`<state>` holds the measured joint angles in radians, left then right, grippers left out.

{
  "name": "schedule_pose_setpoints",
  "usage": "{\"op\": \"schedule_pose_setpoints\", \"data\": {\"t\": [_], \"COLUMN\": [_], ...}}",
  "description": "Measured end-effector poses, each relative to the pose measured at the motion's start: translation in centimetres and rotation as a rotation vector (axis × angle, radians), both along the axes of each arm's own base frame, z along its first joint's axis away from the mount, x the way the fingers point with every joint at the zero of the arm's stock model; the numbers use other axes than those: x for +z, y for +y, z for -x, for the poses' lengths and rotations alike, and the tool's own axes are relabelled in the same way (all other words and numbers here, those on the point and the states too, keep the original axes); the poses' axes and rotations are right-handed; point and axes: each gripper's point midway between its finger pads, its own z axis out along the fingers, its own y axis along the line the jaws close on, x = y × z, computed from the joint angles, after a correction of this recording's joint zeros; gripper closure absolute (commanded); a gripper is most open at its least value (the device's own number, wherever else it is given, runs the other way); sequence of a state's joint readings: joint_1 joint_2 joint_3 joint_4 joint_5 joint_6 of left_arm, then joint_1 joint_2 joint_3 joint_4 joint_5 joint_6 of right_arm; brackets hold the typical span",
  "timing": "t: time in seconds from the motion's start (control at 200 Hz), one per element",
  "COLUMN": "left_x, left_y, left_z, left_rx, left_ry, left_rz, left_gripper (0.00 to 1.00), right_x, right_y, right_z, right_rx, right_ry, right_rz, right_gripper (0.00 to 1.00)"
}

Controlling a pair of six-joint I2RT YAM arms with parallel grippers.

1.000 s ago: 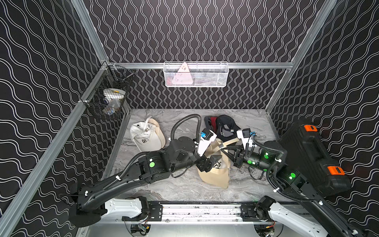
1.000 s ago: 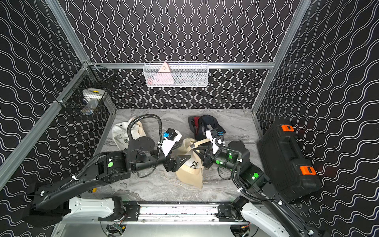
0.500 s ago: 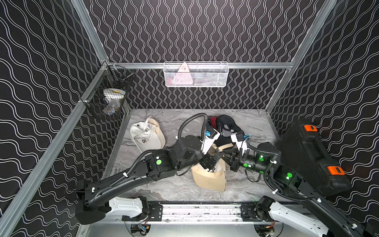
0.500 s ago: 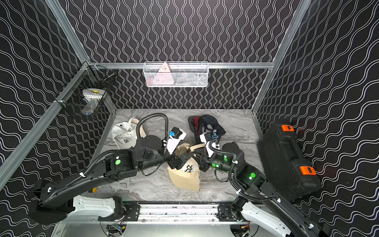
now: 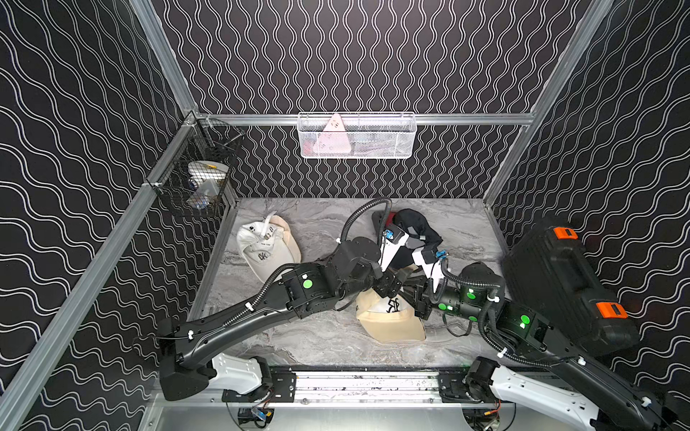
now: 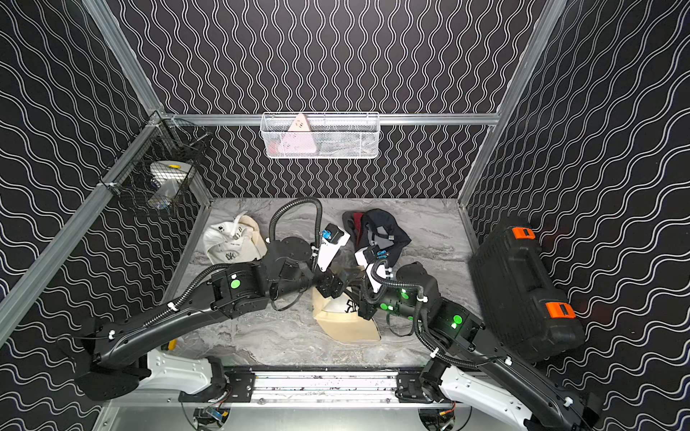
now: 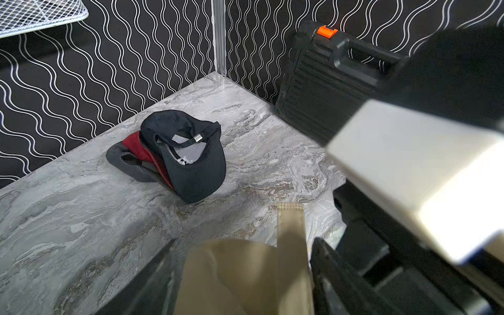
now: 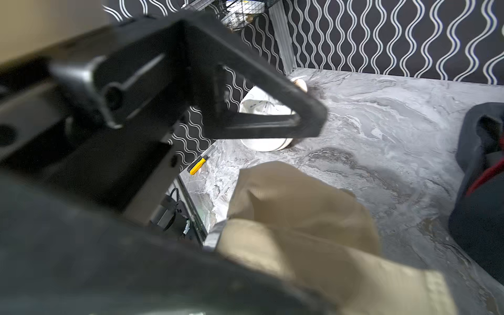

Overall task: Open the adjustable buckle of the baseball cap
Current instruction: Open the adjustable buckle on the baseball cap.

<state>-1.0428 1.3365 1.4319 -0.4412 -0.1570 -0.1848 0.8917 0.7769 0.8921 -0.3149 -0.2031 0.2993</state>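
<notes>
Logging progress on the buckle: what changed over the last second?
The left gripper swung across toward the right gripper, jaws open around the strap of the beige cap, which turned slightly. Right gripper stayed shut on it; white cap, dark caps, black case unmoved.

You've got the grey marbled counter [image 5: 317,343] under everything. Over at the back left corner, a white cap [image 5: 267,246] lies on it. At the back middle, a dark cap [image 5: 418,224] sits touching a red-and-grey cap [image 7: 128,152]. Toward the front middle there's the beige cap [image 5: 392,326], brim toward the front edge. Along your right wall a black case [image 5: 560,283] stands on its edge, and a yellow-handled tool [image 6: 171,344] lies at the front left edge.
</notes>
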Motion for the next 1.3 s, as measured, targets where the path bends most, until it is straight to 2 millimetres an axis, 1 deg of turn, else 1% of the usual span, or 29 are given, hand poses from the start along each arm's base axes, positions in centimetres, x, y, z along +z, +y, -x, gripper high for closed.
{"op": "schedule_pose_setpoints", "data": {"t": [0.18, 0.35, 0.525, 0.786, 1.016, 1.176, 1.301], "left_x": [-0.1, 0.5, 0.9, 1.1, 1.2, 0.8, 0.1], "left_y": [0.0, 0.3, 0.3, 0.2, 1.0, 1.9, 2.5], "left_z": [0.3, 0.8, 1.2, 1.6, 2.0, 2.6, 3.0], "left_rx": [-0.023, -0.042, -0.060, -0.081, -0.073, -0.067, -0.066], "left_ry": [0.019, 0.018, 0.020, 0.028, 0.035, 0.048, 0.059], "left_rz": [0.007, 0.026, 0.039, 0.051, 0.072, 0.084, 0.090], "left_gripper": [0.52, 0.80, 1.00, 1.00, 1.00, 1.00, 1.00], "right_x": [0.1, 0.1, 0.2, 0.5, 0.6, 0.3, 0.1], "right_y": [0.3, 0.2, 0.1, -0.3, -0.7, -1.0, -1.2], "right_z": [0.2, 0.1, -0.1, -0.1, -0.2, -0.6, -0.8], "right_rx": [0.005, -0.007, -0.016, -0.032, -0.050, -0.080, -0.103], "right_ry": [-0.009, -0.020, -0.032, -0.046, -0.052, -0.048, -0.043], "right_rz": [0.004, 0.011, 0.015, 0.003, 0.000, -0.001, -0.005], "right_gripper": [1.00, 1.00, 1.00, 1.00, 1.00, 1.00, 1.00]}}
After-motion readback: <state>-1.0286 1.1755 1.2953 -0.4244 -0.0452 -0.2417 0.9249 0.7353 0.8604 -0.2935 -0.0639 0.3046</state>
